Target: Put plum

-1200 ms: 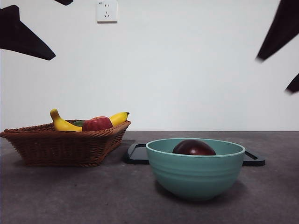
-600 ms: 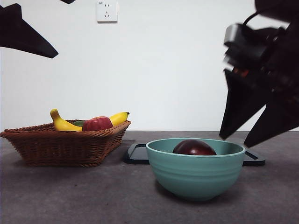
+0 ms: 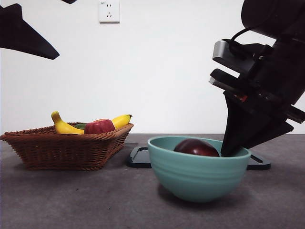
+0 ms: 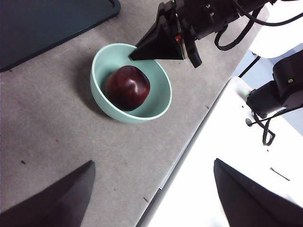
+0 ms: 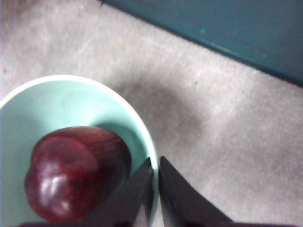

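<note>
Plum [image 5: 75, 172] in teal bowl [image 3: 198, 174], just beside R gripper [image 5: 155, 163]; jaws pressed nearly together on the bowl rim, touching. L gripper [image 4: 151, 198] spread wide, well apart.

Plum [image 3: 196, 147] in tilted teal bowl [image 3: 190, 176]

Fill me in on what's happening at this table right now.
The right pincer has come down at the rim of the teal bowl, its jaws closed together straddling the edge beside the plum, not gripping it. The bowl appears tilted slightly under the contact. The plum sits inside the bowl. The left pincer waits high above, open and empty. Behind the bowl lies a dark tray, and to the side a wicker basket holds a banana and a red apple.
</note>
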Available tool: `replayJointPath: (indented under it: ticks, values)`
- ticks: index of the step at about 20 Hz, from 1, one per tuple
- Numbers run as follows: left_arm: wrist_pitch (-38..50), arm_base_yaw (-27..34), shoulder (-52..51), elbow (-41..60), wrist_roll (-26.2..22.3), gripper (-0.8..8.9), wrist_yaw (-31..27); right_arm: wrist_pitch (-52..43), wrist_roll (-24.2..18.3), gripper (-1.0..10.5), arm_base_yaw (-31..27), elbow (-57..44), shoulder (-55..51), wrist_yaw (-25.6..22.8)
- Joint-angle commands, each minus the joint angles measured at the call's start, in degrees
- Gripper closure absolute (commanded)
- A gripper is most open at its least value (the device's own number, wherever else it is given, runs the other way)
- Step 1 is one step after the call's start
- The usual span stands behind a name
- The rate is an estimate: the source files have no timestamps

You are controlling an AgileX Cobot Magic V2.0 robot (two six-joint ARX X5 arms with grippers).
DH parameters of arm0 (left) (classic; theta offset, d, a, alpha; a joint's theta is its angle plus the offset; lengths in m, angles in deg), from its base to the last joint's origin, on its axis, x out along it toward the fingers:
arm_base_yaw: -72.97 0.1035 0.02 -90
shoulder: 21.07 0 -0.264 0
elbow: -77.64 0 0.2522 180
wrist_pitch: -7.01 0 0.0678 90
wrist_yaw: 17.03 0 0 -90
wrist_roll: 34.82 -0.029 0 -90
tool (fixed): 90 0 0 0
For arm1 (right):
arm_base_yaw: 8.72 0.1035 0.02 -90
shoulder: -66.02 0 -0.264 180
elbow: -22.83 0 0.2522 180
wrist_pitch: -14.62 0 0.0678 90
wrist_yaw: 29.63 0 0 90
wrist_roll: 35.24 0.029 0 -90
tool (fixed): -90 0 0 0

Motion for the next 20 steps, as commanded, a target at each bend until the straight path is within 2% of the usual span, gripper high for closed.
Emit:
replayJointPath:
  ticks: [1,9,15,20]
  values:
    - [0.6,-0.3,0.2,-0.5,0.3,4.11,0.3,-0.7,2.3,9.4,0.5,2.0,-0.4,0.0]
    - [0.6,-0.3,0.2,-0.5,0.1,4.11,0.3,3.7,2.6,9.4,-3.6,16.5,2.3,-2.6]
    - [0.5,-0.3,0.2,-0.5,0.1,4.11,0.3,6.4,-1.0,9.4,-8.5,29.3,14.9,-3.0]
    - [0.5,-0.3,0.2,-0.5,-0.2,4.11,0.3,4.0,-1.9,9.4,-12.0,31.7,23.4,-2.9]
